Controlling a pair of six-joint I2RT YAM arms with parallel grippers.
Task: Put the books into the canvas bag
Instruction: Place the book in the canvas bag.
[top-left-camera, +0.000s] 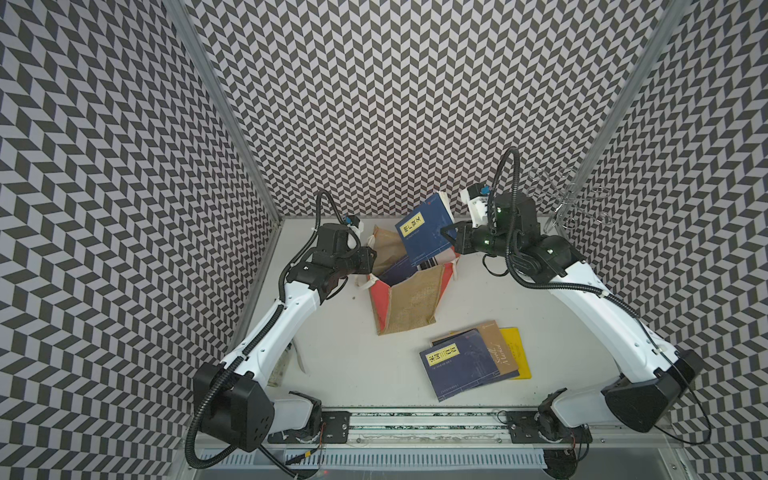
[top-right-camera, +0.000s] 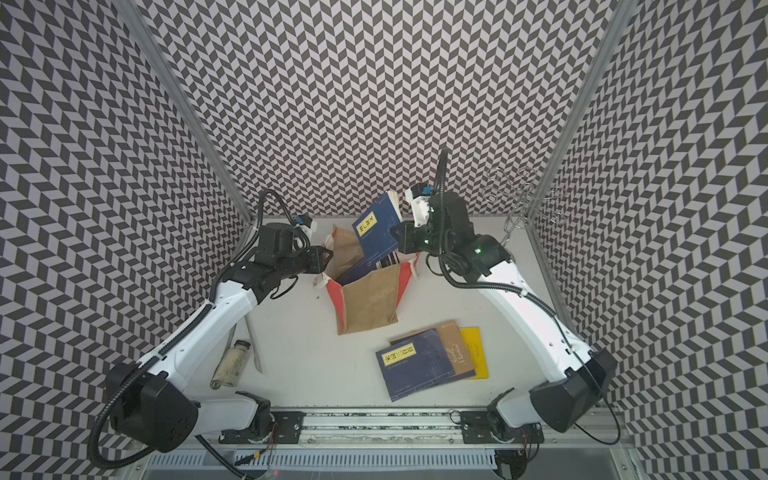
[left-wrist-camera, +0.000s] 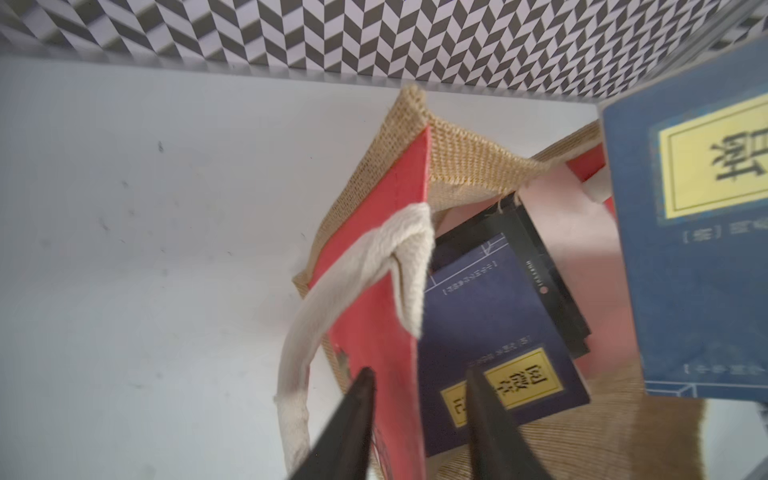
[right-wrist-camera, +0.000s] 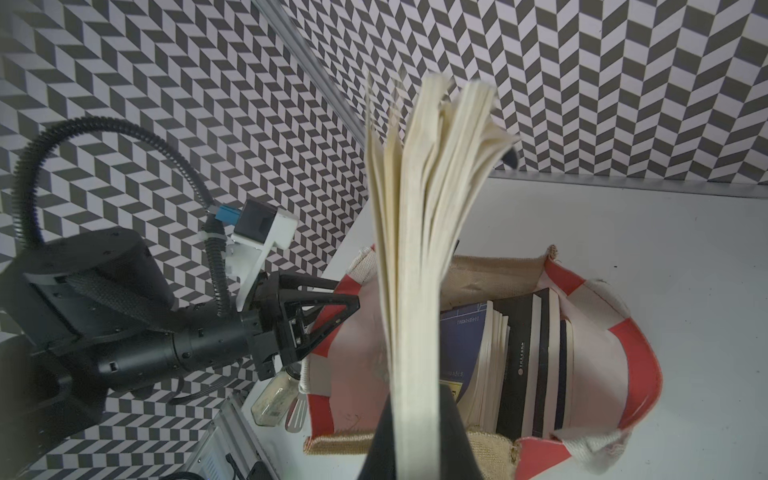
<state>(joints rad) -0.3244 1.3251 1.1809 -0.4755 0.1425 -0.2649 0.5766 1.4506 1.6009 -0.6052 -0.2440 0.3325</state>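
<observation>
Navy book (top-left-camera: 426, 230) clamped in the right gripper (right-wrist-camera: 419, 419) above the canvas bag (top-left-camera: 409, 303).
Left gripper (left-wrist-camera: 419, 415), jaws narrowly parted (straddling the bag's red wall), grips nothing visibly.

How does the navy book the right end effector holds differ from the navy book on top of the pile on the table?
The held book hangs tilted above the canvas bag, pages fanning; the table book lies flat and closed on a brown book. Both are navy with yellow title labels.
</observation>
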